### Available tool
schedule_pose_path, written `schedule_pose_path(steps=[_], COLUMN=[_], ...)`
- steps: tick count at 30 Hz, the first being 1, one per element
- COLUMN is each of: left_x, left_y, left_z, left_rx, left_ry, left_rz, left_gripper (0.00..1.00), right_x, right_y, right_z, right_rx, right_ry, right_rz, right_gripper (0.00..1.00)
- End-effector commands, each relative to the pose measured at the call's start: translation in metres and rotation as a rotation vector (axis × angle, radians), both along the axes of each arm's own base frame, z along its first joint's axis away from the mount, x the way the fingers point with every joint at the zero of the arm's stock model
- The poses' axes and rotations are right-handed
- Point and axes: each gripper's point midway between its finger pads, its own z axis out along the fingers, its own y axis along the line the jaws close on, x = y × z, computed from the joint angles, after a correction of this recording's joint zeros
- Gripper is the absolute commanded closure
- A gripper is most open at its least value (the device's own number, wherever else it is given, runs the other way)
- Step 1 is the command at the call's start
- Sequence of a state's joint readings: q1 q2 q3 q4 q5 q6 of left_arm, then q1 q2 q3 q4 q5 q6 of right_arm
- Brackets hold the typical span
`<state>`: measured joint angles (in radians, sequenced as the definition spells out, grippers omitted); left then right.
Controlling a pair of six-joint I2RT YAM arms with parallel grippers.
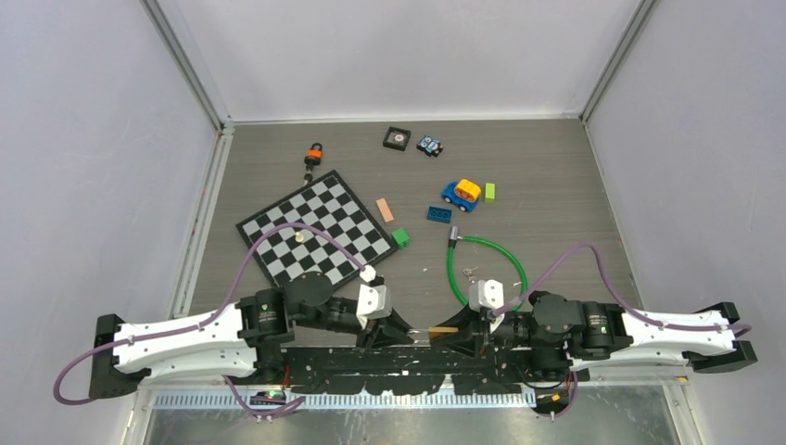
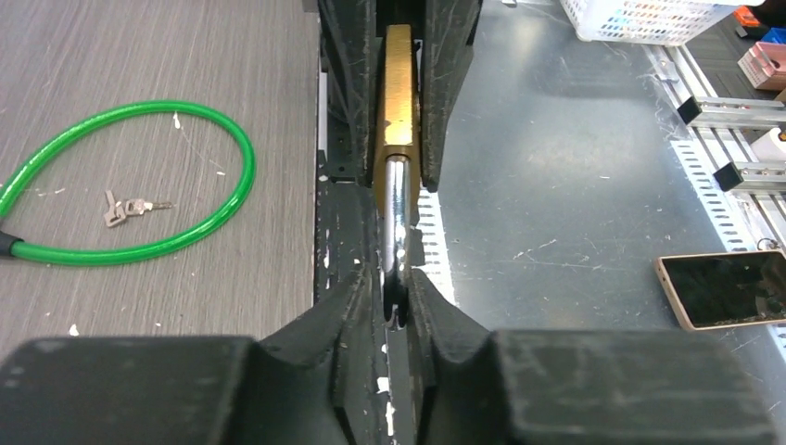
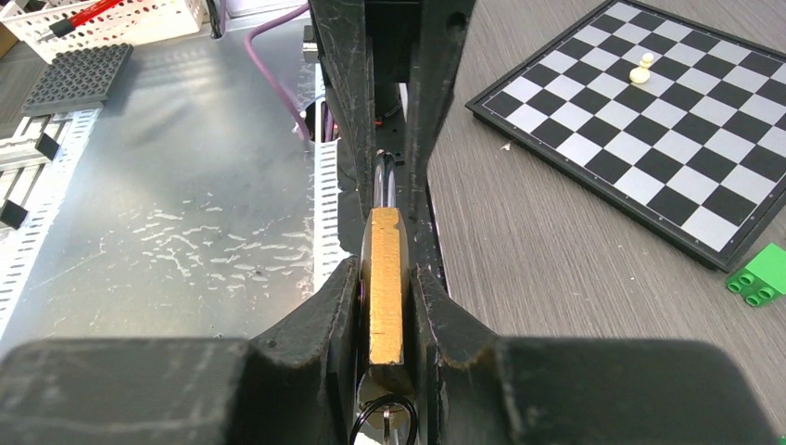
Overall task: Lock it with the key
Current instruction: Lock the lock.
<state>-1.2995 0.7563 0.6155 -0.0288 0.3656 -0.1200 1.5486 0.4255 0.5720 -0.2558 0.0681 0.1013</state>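
Note:
A brass padlock (image 1: 443, 329) is held between my two grippers above the near edge of the table. My left gripper (image 2: 397, 286) is shut on its steel shackle (image 2: 395, 209); it also shows in the top view (image 1: 411, 331). My right gripper (image 3: 386, 278) is shut on the brass body (image 3: 386, 269), with one finger on each flat side; it also shows in the top view (image 1: 461, 332). The body shows in the left wrist view (image 2: 399, 88) too. A black key ring (image 3: 384, 420) hangs at the body's near end, between my right fingers. The key's blade is hidden.
A green cable lock (image 1: 488, 267) with small loose keys (image 2: 130, 208) lies just beyond the right gripper. A chessboard (image 1: 315, 229) with a white pawn is at the centre left. A green brick (image 3: 760, 275), a toy car (image 1: 461, 194), an orange padlock (image 1: 314, 156) and small blocks lie farther back.

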Motion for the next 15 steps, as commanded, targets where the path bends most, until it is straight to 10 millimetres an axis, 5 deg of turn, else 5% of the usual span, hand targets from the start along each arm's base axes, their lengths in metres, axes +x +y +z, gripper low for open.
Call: schedule_pose_path(steps=[1, 4, 15], left_x=[0.004, 0.004, 0.000], left_y=[-0.001, -0.002, -0.021], left_z=[0.028, 0.026, 0.026], left_rx=[-0.076, -0.070, -0.080], left_ry=[-0.035, -0.031, 0.003], left_rz=[0.013, 0.013, -0.032], left_gripper=[0.84, 1.00, 1.00], right_x=[-0.004, -0.003, -0.007], right_y=[0.000, 0.001, 0.023], right_z=[0.055, 0.055, 0.053], right_rx=[0.187, 0.190, 0.189], right_ry=[0.014, 0.014, 0.010], right_rz=[0.021, 0.013, 0.043], right_gripper=[0.99, 0.99, 0.99])
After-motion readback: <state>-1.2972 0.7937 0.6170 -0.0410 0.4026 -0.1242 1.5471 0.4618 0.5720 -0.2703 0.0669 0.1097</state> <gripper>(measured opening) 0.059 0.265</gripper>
